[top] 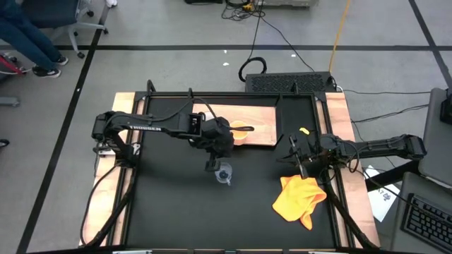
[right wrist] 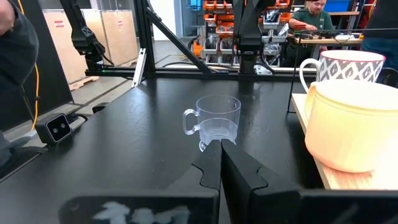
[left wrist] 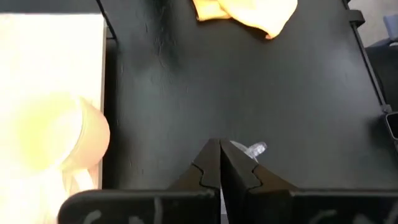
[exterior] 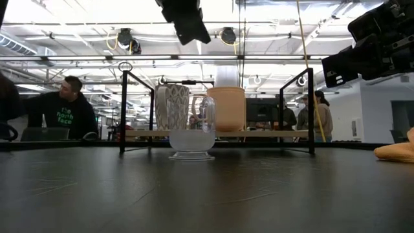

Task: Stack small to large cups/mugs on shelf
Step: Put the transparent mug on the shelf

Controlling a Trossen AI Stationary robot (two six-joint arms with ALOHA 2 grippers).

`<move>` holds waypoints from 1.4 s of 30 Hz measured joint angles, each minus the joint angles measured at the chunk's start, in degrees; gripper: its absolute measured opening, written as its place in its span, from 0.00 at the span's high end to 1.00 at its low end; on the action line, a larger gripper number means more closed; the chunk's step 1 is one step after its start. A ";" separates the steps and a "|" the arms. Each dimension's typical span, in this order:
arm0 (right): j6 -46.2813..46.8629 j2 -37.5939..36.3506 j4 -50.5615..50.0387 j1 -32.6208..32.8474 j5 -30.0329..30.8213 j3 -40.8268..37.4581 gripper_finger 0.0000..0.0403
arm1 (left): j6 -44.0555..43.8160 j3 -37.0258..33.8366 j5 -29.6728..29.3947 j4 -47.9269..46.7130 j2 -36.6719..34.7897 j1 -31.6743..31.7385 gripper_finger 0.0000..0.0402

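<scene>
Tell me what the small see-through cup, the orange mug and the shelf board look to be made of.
See-through cup: clear glass or hard plastic, glossy; the table shows through it, so the look leaves it open.
Orange mug: probably glazed ceramic; opaque, thick rounded rim, soft sheen.
Shelf board: light wood or wood laminate, matt; pale brown surface with faint grain, thin black brackets at its edges.

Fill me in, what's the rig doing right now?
It is stacking cups on the shelf. The orange-yellow mug and the patterned white mug already stand on the board; the clear glass cup sits upright on the black tabletop just in front of it. The left claw hangs shut above the glass cup, holding nothing. The right claw waits shut near the table's right edge, beside the yellow cloth.
</scene>
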 joint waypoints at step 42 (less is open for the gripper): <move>0.22 0.00 0.00 0.00 -0.01 0.00 1.00 | -0.39 0.76 -1.68 -5.57 1.92 -3.82 1.00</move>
